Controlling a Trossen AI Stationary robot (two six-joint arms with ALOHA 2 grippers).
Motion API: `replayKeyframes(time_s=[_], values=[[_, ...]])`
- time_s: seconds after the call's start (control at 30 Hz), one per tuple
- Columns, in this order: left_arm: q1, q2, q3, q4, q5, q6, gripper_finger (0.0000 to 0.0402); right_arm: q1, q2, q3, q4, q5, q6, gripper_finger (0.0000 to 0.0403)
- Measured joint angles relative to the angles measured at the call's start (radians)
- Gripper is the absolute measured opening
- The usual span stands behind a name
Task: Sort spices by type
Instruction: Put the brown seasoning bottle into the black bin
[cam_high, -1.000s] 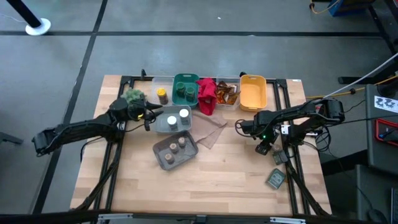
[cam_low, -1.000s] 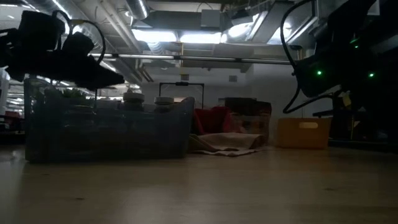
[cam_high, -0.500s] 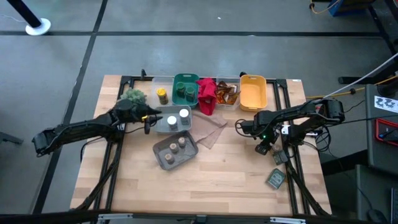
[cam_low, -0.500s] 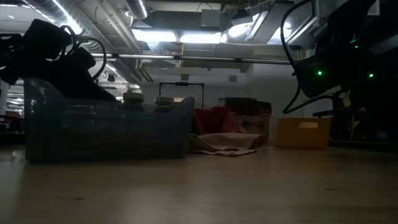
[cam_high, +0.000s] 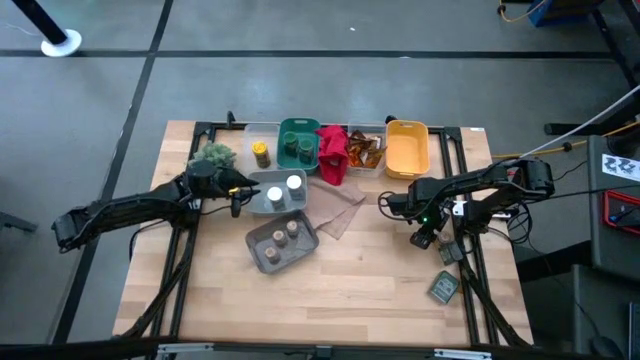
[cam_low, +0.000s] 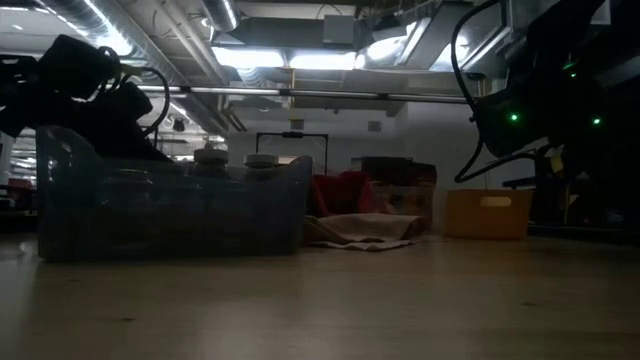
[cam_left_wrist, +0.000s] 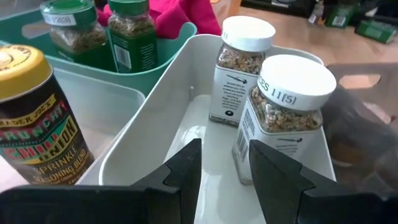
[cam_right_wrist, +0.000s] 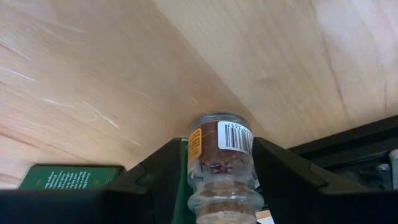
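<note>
My left gripper (cam_high: 240, 190) (cam_left_wrist: 225, 167) stands open, tipped down over the near-left end of a white bin (cam_left_wrist: 163, 118). Nothing is between its fingers. Two white-lidded spice jars (cam_left_wrist: 283, 112) (cam_high: 286, 189) stand upright in that bin just ahead of it. At the table's right, my right gripper (cam_high: 442, 248) (cam_right_wrist: 221, 186) is shut on a glass jar of brown spice (cam_right_wrist: 221, 158). A yellow-lidded jar (cam_left_wrist: 37, 118) and green-lidded jars (cam_left_wrist: 93, 31) stand in the bins behind. Three tan-lidded jars sit in a grey tray (cam_high: 282, 240). A dark green packet (cam_high: 444, 288) lies flat near the right gripper. My right gripper pinches the jar's two sides (cam_right_wrist: 194, 163) between its fingers, which slant down from above and lie along the jar. The jar's labelled body points away from the wrist toward the table wood. Its lid end is hidden between the fingers. Whether it touches the table, I cannot tell.
Along the far edge stand a clear bin, a teal bin (cam_high: 297, 145), a red cloth (cam_high: 332, 152), a bin of orange-brown packets (cam_high: 365, 150) and a yellow bin (cam_high: 407, 147). A bushy plant (cam_high: 215, 155) sits far left. A brown cloth lies mid-table. Bare wood fills the near half.
My left gripper has tipped its fingers downward and sunk a little toward the white bin, dropping behind the bin's wall in the low view. Its finger gap looks unchanged. The jars have not moved.
</note>
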Motion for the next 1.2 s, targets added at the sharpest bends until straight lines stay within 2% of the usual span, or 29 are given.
replayKeyframes(time_s=[0.37,0.83,1.07,1.2], values=[[0.0,0.0,-0.002,-0.009,0.004,0.126,0.0127,0.0,0.0,0.0,0.0,0.001,0.0,0.0195],[0.0,0.0,-0.002,-0.009,0.002,0.129,0.0127,0.0,0.0,0.0,-0.017,0.063,0.04,0.0195],[0.0,0.0,-0.003,-0.009,0.001,0.13,0.0127,0.0,0.0,0.0,-0.019,0.135,0.133,0.0195],[0.0,0.001,-0.003,-0.009,0.001,0.13,0.0127,0.0,0.0,0.0,-0.017,0.137,0.171,0.0195]])
